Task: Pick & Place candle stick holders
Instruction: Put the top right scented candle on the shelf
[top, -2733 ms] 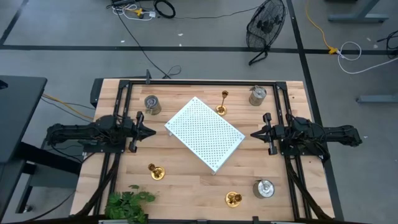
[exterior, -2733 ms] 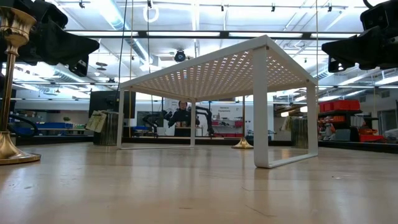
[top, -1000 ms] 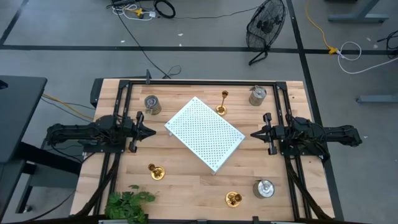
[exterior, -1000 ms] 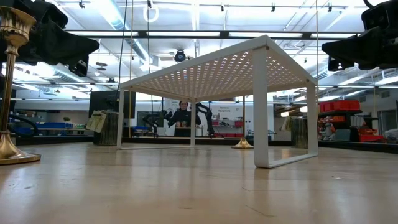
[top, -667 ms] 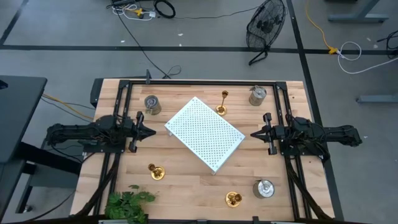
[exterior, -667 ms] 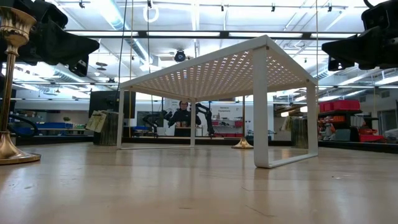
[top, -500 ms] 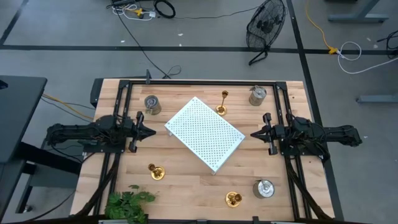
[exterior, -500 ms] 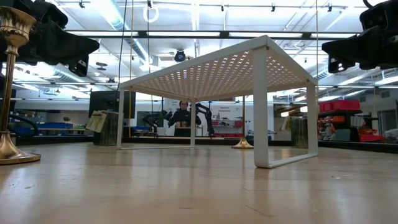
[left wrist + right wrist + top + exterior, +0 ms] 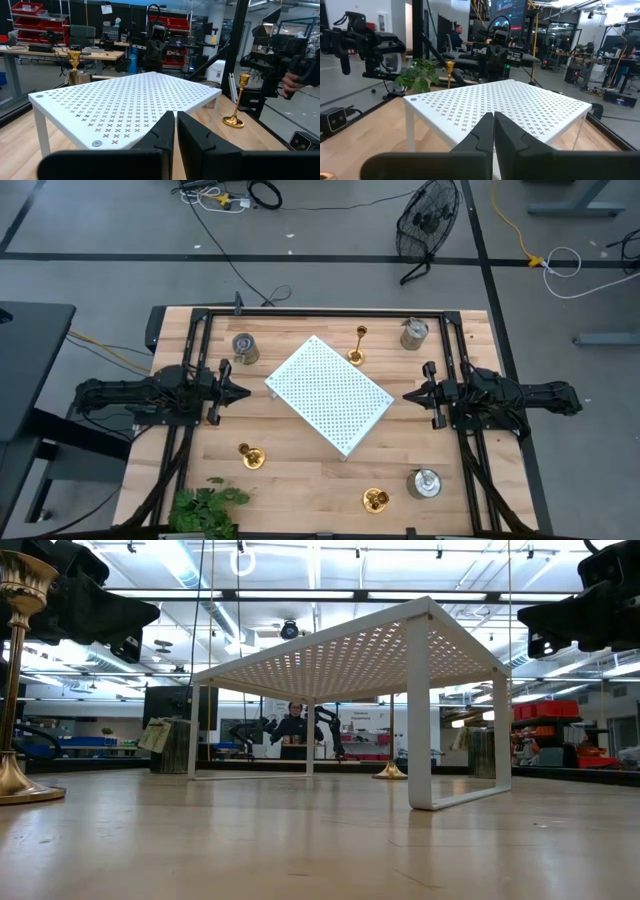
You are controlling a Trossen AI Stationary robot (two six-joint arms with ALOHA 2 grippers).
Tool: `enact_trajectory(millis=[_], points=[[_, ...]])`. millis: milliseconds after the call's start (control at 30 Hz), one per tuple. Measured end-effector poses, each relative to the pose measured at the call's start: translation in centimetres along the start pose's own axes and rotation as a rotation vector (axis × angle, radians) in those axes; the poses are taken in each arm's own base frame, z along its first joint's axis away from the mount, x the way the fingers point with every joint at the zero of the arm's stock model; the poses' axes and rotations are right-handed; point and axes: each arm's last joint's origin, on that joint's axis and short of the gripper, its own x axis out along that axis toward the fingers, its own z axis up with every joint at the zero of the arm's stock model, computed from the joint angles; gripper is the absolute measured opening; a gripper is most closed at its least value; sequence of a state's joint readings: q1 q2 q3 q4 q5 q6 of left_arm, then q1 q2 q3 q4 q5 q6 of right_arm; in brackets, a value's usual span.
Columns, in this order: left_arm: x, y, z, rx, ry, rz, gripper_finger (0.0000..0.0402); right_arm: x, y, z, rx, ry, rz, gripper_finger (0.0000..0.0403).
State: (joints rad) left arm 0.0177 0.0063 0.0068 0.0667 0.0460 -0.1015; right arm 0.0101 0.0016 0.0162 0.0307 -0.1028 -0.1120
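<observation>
Brass candle stick holders (image 9: 251,457) unmoved, arms unchanged

A white board (image 9: 330,393) patterned with small perforations sits on the pale wood surface (image 9: 300,470), among shiny brass candle stick holders (image 9: 250,456), silver-grey metal canisters and a green leafy plant (image 9: 203,508).

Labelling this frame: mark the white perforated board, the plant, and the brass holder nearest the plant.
white perforated board (image 9: 330,393), high view, middle of its top.
plant (image 9: 205,507), high view, leaves.
brass holder (image 9: 251,457), high view, round base.
</observation>
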Motion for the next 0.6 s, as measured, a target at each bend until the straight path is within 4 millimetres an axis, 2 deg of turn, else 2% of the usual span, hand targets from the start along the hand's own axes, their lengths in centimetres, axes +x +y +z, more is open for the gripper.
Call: enact_trajectory(millis=[333, 600], points=[[0.0, 0.0, 0.0, 0.000, 0.000, 0.000, 0.0025, -0.2, -0.4, 1.6, 0.042, -0.150, -0.080, 0.0017], [0.0, 0.0, 0.0, 0.000, 0.000, 0.000, 0.0025, -0.8, -0.8, 5.0, 0.061, -0.203, -0.141, 0.0017]])
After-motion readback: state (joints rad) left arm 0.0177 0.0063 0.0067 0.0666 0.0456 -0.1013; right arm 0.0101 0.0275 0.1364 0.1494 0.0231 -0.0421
